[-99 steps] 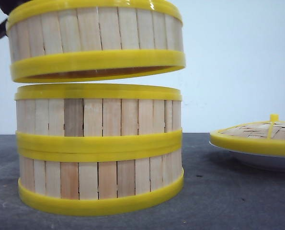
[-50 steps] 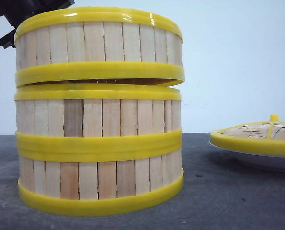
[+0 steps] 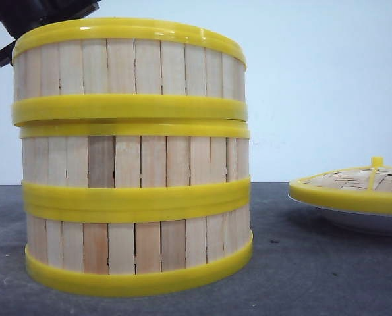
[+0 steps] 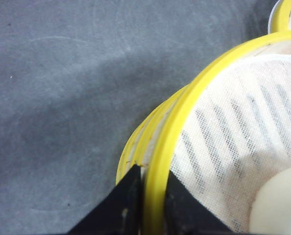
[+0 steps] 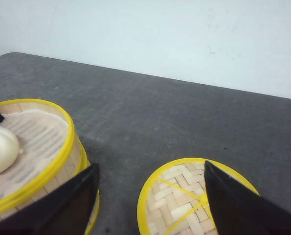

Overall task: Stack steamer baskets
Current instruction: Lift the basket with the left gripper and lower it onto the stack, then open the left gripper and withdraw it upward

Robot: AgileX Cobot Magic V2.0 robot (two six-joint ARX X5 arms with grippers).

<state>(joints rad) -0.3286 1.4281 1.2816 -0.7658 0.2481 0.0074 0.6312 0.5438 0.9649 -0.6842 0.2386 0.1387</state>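
Three steamer baskets stand in one stack on the dark table. The top basket (image 3: 130, 66) rests on the middle basket (image 3: 135, 161), shifted slightly left, and the bottom basket (image 3: 140, 247) is under both. My left gripper (image 4: 152, 171) is shut on the top basket's yellow rim (image 4: 184, 112), one finger outside the wall and one inside. In the front view it shows as a black shape (image 3: 37, 13) behind the top rim. A white bun (image 5: 1, 149) lies on the cloth liner inside. My right gripper (image 5: 150, 196) is open, held back on the near side, facing the stack and the lid.
A domed woven lid (image 3: 350, 187) with a yellow rim and knob lies on a white plate (image 3: 367, 220) to the right of the stack; it also shows in the right wrist view as the lid (image 5: 184, 196). A pale wall stands behind the table.
The top basket came down with my left gripper. The gap above the middle basket has closed and the rims now meet. The lid and plate have not moved.
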